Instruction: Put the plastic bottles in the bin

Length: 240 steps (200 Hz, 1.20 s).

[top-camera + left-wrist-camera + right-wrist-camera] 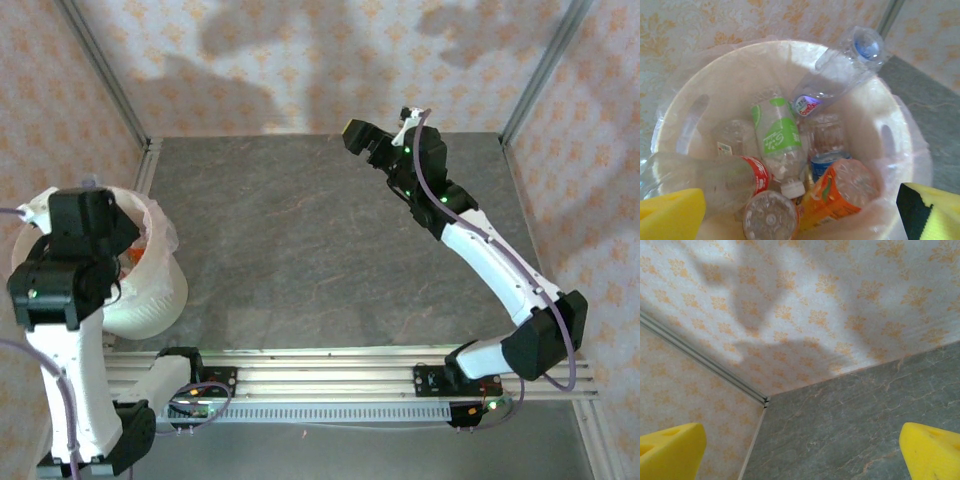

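Grey veined surface point(320, 250) runs from the arms' rail point(320, 365) back to orange-patterned wallpaper point(300, 60). Nearest, the left gripper point(800, 217) hangs over the bin point(150, 300) at the surface's left edge, jaws spread wide with nothing between them. Below it the plastic bottles point(770, 220) lie heaped inside the bin, among them a red-labelled one point(715, 175), an orange-labelled one point(840, 192) and a green-labelled one point(777, 135).

The worry is the clear blue-capped bottle point(840, 75), which leans on the far rim with its cap end poking past it. A knock from the arm, or a snag on the loose bag liner point(912, 145) as the arm lifts away, could tip it out onto the surface.

Farther off, the right gripper point(360, 135) hovers near the back wall, jaws likewise wide and empty. It is well apart from the bin and in nothing's way.
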Each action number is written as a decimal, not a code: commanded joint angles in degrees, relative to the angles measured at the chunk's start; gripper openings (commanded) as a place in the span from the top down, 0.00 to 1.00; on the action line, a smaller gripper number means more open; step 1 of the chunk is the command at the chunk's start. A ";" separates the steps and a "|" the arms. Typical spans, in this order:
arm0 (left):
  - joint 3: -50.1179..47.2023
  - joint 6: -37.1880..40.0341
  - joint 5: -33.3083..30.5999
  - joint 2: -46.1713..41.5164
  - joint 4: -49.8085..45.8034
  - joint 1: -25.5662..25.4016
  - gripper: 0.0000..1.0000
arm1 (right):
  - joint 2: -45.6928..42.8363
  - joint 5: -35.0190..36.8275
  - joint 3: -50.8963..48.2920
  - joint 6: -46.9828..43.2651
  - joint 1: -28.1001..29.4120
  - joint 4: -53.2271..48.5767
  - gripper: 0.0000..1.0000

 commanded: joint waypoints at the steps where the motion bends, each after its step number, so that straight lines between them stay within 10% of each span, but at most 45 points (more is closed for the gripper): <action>1: 4.76 -1.61 4.58 -3.66 -5.48 0.55 0.00 | 0.80 -1.01 2.97 0.57 -0.19 -0.36 0.01; 36: 2.54 -6.42 -17.54 -4.96 -13.17 0.54 0.00 | 2.25 -2.19 4.23 0.68 -0.22 -0.81 0.01; 65: -3.78 -5.41 -11.29 -2.55 -6.71 0.54 0.00 | 2.71 -2.92 4.58 1.11 -0.19 -1.36 0.01; 110: -7.14 -9.39 -20.37 -5.26 -4.47 0.63 0.00 | 0.79 -0.08 3.91 -3.39 -0.19 -4.53 0.01; 161: -13.11 -9.51 -17.60 -4.27 -2.55 2.87 0.00 | 1.58 -0.06 4.33 -2.88 -0.16 -4.97 0.01; 240: -14.68 0.66 5.54 2.75 14.76 12.68 0.00 | 0.83 1.74 4.17 -3.92 -0.18 -7.05 0.01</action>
